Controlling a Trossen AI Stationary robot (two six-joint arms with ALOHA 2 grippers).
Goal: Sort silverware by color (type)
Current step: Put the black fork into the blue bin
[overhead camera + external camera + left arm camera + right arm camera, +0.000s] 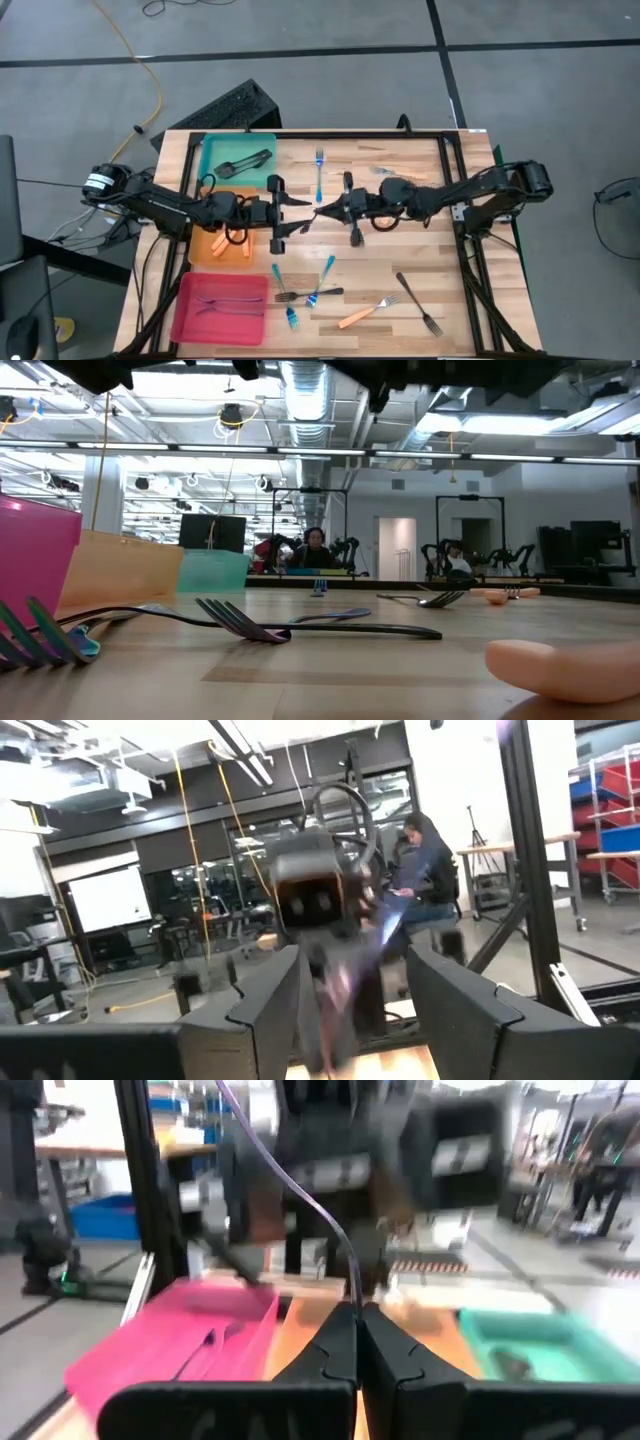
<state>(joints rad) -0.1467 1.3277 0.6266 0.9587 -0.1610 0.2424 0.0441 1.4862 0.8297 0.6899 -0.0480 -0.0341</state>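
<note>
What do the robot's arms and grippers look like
Both arms are dark, jointed and slim. The left arm carries a white-labelled cylinder at its base and black cable loops. Left gripper fingers are blocky black; right gripper fingers are black with notched tips.

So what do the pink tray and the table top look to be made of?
Pink tray: likely plastic, judging by its flat, saturated colour and thin walls. Table top: wood, pale planks with visible grain and seams, low sheen.

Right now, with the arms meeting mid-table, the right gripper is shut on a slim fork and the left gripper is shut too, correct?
Not quite. The left gripper is open; the left wrist view shows its fingers standing apart. The rest holds: the right gripper is shut on a slim fork.
</note>
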